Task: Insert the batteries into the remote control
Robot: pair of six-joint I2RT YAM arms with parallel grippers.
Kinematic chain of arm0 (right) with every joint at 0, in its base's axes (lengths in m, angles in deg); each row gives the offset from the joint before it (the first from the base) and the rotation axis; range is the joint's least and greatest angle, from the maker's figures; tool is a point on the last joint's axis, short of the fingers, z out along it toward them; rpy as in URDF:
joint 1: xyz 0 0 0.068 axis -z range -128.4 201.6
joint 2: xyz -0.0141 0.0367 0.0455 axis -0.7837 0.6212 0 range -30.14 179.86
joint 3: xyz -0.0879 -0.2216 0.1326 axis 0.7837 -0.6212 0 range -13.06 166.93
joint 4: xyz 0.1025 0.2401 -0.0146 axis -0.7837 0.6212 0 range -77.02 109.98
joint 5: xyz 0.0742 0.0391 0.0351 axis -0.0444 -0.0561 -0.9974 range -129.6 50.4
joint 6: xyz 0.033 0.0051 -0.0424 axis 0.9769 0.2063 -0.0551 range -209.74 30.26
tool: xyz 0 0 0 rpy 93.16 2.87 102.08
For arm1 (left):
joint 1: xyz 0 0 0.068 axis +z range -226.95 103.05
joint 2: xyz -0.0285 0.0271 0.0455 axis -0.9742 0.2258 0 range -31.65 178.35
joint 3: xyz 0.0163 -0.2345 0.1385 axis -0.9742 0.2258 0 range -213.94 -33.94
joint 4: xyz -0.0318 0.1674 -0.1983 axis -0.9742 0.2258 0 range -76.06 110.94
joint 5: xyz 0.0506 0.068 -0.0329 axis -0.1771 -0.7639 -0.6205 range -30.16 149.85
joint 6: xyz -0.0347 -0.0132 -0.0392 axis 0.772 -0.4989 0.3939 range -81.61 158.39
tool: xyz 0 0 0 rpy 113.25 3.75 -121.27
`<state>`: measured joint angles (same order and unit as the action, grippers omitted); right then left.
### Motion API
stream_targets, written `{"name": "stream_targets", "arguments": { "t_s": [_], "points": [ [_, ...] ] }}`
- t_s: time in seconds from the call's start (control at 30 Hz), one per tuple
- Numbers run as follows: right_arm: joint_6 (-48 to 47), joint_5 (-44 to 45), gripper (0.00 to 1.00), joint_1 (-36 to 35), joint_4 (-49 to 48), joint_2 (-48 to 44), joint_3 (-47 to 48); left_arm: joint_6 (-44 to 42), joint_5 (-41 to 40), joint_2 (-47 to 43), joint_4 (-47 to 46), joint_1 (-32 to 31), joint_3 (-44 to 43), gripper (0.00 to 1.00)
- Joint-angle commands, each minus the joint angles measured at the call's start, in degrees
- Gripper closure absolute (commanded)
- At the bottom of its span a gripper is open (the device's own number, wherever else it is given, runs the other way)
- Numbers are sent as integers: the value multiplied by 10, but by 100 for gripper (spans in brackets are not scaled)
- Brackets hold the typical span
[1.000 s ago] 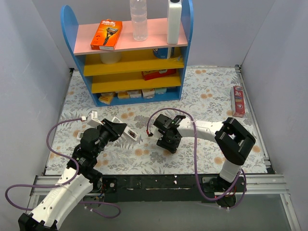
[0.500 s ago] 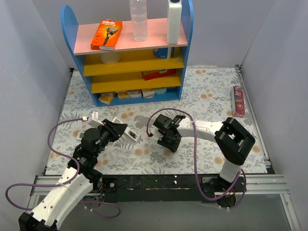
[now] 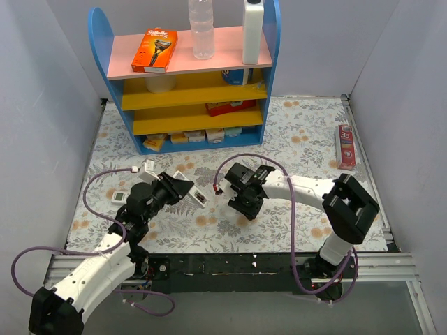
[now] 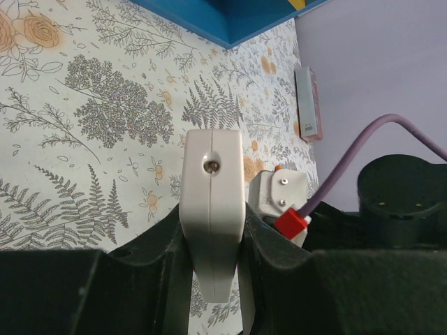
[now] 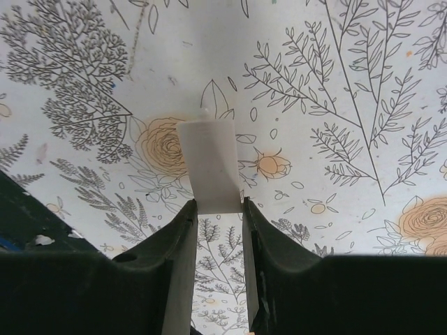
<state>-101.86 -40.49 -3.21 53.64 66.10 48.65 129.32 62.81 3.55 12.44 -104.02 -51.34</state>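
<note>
My left gripper (image 3: 178, 190) is shut on the remote control (image 3: 194, 196), a slim white bar held above the flowered table left of centre. In the left wrist view the remote (image 4: 211, 181) points end-on away from the camera between the jaws of the left gripper (image 4: 211, 237). My right gripper (image 3: 244, 206) is low over the table just right of the remote. In the right wrist view the right gripper (image 5: 218, 209) is shut on one end of a small flat white cover plate (image 5: 208, 164). The batteries are in the open compartment of the remote.
A blue shelf unit (image 3: 188, 84) with boxes and bottles stands at the back. A red and white carton (image 3: 345, 146) lies at the right edge and also shows in the left wrist view (image 4: 307, 105). The right arm's wrist (image 4: 279, 199) is close beside the remote.
My left arm has moved right and forward with the remote, bringing it closer to the right gripper. The right arm has shifted only slightly.
</note>
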Motion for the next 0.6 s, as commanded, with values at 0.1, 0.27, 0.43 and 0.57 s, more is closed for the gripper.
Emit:
{"name": "stream_targets", "arguments": {
  "t_s": [0.1, 0.27, 0.43, 0.57],
  "points": [
    [51, -32, 83, 1, 5, -65, -1, 1, 36, 61, -127, 2, 25, 97],
    [117, -38, 85, 1, 10, -96, 17, 2, 41, 101, -194, 2, 35, 97],
    [184, -40, 85, 1, 6, -130, 33, 17, 66, 165, -271, 2, 33, 97],
    [213, -51, 85, 1, 6, -147, 53, 36, 86, 209, -329, -1, 36, 97]
  ]
}}
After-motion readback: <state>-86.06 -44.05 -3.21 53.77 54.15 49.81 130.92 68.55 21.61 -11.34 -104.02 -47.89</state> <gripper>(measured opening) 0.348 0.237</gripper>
